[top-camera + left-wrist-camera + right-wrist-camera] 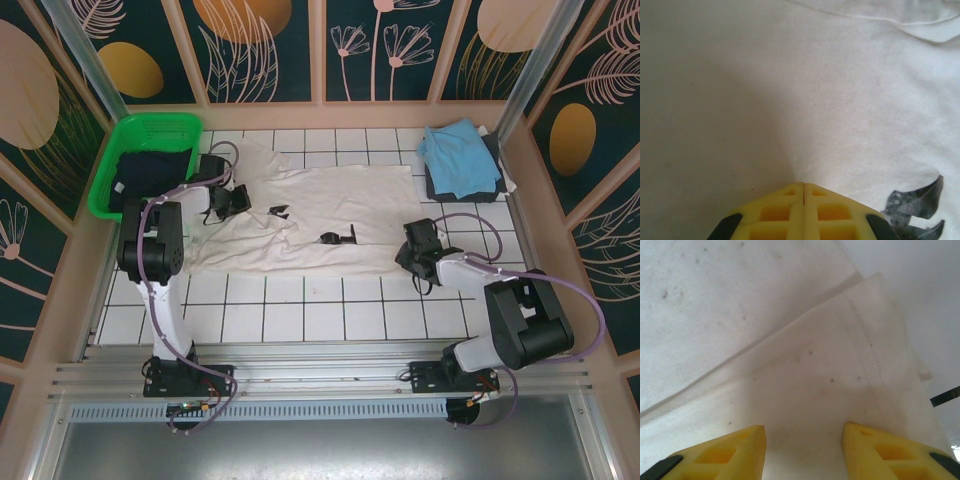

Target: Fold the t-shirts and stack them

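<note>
**Top external view.** The cream-white t-shirt (pixel 330 215) lies spread flat on the tiled table (pixel 300 310), beginning just beside the green basket (pixel 160 120) and stretching away from it. Its cloth is rumpled at the basket end and smooth at the other, and small dark print marks (pixel 338 237) show near its middle. A dark navy t-shirt (pixel 150 170) is bundled inside the basket. A light blue t-shirt (pixel 460 155) rests on a dark grey t-shirt (pixel 488 187) in the corner well apart from the basket. The left gripper (pixel 232 200) sits on the cream-white cloth near the basket. The right gripper (pixel 412 255) is at the shirt's edge farthest from the basket. Bare tiles run along the shirt's near edge, leaving open room between the cloth and the arm bases.

**Left wrist view.** The left gripper (pixel 803 186) has its yellow fingers (pixel 775 212) pressed together, pinching the cream-white t-shirt (pixel 790 90). A soft ridge of cloth rises to the tips. A seam crosses the top, and part of the dark print (pixel 915 205) lies to the right.

**Right wrist view.** The right gripper (pixel 804 440) is spread, with fingers (pixel 735 450) apart over a hemmed, layered corner of the cream-white t-shirt (pixel 830 370). The cloth's edge runs diagonally, with more speckled cloth beyond it.
</note>
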